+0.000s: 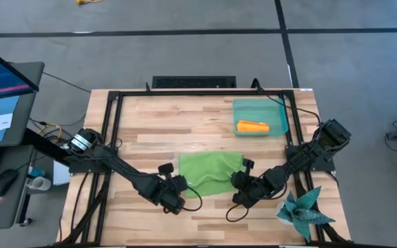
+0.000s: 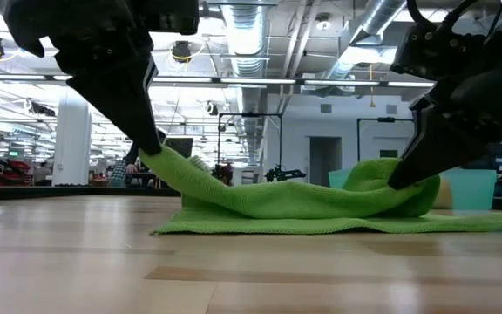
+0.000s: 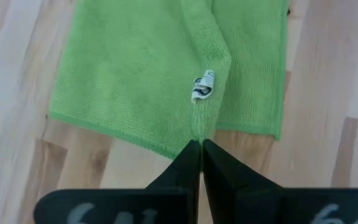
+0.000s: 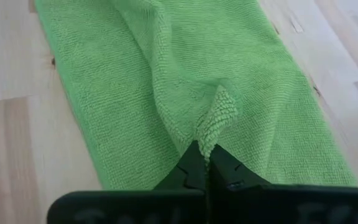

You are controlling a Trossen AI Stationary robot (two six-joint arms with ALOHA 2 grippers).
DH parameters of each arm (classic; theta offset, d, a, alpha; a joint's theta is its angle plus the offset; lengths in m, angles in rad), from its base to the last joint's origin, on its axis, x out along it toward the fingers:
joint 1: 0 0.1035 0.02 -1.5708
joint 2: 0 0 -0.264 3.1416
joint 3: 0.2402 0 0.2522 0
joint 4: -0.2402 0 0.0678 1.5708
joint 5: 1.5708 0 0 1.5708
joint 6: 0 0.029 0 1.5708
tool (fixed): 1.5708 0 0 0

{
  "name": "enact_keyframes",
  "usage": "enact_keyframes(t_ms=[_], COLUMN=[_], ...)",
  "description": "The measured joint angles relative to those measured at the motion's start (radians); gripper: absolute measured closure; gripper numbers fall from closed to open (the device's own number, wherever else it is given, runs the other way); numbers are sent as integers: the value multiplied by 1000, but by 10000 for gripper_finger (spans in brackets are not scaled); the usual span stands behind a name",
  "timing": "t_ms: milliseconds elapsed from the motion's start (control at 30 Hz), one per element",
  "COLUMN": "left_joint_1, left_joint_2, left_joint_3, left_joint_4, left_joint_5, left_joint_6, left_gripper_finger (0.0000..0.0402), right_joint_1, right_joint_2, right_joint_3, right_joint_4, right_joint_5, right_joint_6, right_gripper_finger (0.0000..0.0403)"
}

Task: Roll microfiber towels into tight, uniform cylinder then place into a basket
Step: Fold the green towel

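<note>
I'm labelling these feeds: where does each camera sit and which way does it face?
High: overhead, straight down; both arms, lime green microfiber towel, translucent teal plastic basket.
Low: table height, level across; both arms pinch the towel's edges.
Left wrist: behind shut left tool pinching the towel.
Right wrist: behind shut right tool pinching it.
All share the towel.

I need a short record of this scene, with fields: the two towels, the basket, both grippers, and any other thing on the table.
green towel: lime green towel lying mid-table, two corners lifted, the rest flat on the wood
orange towel: orange towel rolled, lying inside the basket
basket: teal basket at the table's far right part
left gripper: left gripper shut on the towel's near left corner, by the label
right gripper: right gripper shut on its near right corner
other: dark teal spiky cloth at the near right corner of the table
</note>
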Motion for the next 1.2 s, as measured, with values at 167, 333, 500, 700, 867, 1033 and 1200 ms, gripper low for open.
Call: enact_keyframes(t_ms=[167,333,500,700,867,1033,1200], left_joint_1=[1,0,1,1,-1,-1,-1], left_joint_2=[0,0,0,0,0,0,0], left_joint_3=[0,0,0,0,6,7,7], left_joint_4=[-2,-8,-17,-53,-58,-53,-53], left_joint_5=[7,20,20,30,72,68,65], left_joint_6=[24,42,73,71,68,67,66], left_gripper_finger=[398,398,398,398,398,398,398], right_joint_1=[0,0,0,0,-4,-31,-87], right_joint_2=[0,0,-18,-105,-242,-315,-293], right_joint_3=[0,0,0,0,1,2,2], right_joint_4=[2,4,-1,-47,-74,-16,-1], right_joint_5=[-20,-33,-36,-122,-107,-109,-226], right_joint_6=[3,2,2,1,-55,-122,-209], right_gripper_finger=[368,334,283,220,201,201,206])
